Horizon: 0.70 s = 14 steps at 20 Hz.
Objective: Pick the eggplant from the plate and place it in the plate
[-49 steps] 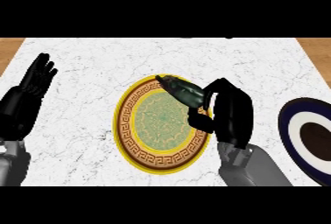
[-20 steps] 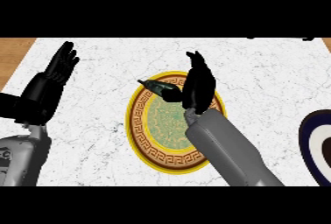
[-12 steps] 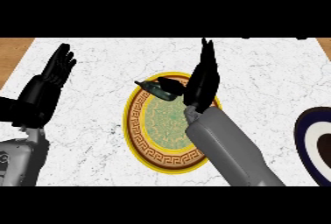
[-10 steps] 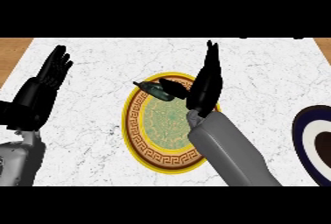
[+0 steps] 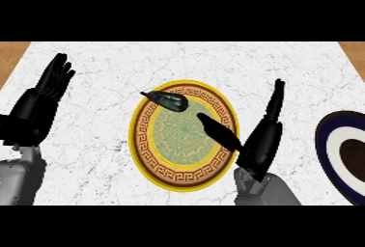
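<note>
While the eggplant [image 5: 165,100] lies untouched on the far-left rim of the yellow plate [image 5: 146,154], the right hand [image 5: 260,140], open and empty, covers part of that plate's right side; the left hand [image 5: 39,108] rests open at left, and the dark plate [image 5: 324,144] is cut off at right.

Blue plate [image 5: 342,150] partly beyond right edge

- Bench [image 5: 92,140]: white marble-patterned top, fine grey veining, fills most of the head view.
- Brown wood-toned surface [image 5: 10,54] shows beyond the bench's far-left corner, and again at the far-right corner [image 5: 355,47].
- Lighting even.
</note>
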Each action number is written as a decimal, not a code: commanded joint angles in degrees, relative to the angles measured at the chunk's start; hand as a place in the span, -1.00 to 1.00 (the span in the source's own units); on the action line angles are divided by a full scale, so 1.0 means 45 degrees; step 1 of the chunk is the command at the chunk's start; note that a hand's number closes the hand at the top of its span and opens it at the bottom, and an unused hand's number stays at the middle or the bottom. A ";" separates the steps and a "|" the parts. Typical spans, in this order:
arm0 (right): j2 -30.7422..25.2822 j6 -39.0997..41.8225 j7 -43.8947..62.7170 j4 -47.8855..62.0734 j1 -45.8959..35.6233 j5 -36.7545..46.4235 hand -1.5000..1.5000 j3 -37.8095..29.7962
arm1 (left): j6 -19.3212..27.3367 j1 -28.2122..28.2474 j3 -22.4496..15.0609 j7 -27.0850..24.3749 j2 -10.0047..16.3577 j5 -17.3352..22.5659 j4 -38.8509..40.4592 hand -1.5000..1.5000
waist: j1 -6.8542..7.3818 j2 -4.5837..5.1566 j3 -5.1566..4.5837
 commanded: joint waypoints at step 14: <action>-0.5679 -0.2192 -0.3317 -0.7587 0.9285 -0.2598 -1.00 0.1756 | 0.0263 -0.0593 -0.0075 -0.0296 -0.0622 -0.0828 0.0620 0.00 | 0.0084 0.0071 0.0016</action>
